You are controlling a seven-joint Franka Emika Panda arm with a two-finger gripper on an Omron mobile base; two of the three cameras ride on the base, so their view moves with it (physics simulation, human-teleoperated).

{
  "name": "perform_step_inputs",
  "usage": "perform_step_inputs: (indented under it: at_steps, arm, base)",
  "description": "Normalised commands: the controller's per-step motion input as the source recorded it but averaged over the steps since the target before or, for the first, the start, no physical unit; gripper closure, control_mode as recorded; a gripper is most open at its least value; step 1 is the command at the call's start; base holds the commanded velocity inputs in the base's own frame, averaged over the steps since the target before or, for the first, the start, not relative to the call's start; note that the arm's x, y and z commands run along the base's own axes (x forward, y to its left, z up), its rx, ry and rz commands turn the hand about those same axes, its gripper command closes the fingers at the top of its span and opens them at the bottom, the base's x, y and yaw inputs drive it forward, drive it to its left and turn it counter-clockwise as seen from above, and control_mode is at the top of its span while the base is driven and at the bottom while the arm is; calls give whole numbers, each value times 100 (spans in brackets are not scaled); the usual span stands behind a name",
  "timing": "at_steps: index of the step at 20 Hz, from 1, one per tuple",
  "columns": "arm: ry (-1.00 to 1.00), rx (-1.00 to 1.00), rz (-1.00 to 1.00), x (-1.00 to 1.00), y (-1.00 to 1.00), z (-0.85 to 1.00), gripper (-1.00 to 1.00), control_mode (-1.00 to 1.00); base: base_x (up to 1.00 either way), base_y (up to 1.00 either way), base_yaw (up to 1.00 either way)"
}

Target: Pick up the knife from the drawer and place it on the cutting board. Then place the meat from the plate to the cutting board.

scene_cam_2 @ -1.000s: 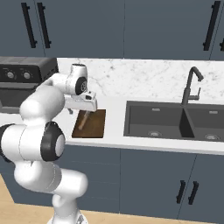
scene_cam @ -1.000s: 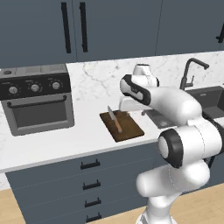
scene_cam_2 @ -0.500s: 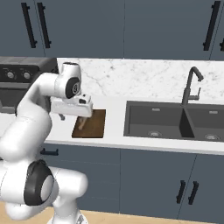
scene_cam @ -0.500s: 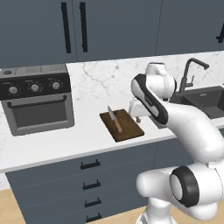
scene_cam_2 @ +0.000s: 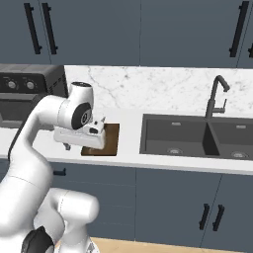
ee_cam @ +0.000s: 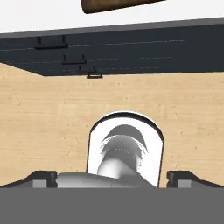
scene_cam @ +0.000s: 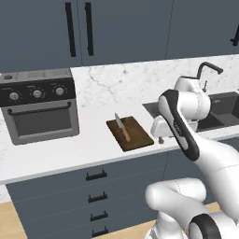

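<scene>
Resting at frame centre, the knife (scene_cam: 123,127) already lies on the cutting board (scene_cam: 135,136); the gripper (scene_cam: 161,138), fingers spread wide and empty, has the meat left to fetch.

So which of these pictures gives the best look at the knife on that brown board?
The left base view: the knife lies in plain sight on the cutting board, grey blade toward the wall, tan handle toward the counter's front edge. In the right base view the arm covers much of the board, hiding the knife. The hand view catches just the board's edge.
</scene>
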Motion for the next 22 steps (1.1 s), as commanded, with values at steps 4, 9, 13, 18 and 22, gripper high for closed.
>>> perform_step_inputs:
  at_steps: [4,9,13,18,22]
  arm:
    - [-3,-1,-4,-46,-1,0,-100,-100]
    - [-1,0,-9,-18,-1,0,-100,100]
    - [0,0,0,0,0,0,-100,100]
    - [0,0,0,0,0,0,-100,100]
    - [0,0,0,0,0,0,-100,100]
  base:
    - [0,0,0]
    - [-7,-10,-7]
    - [-1,-65,-13]
    - [-1,-100,0]
    - [0,-100,0]
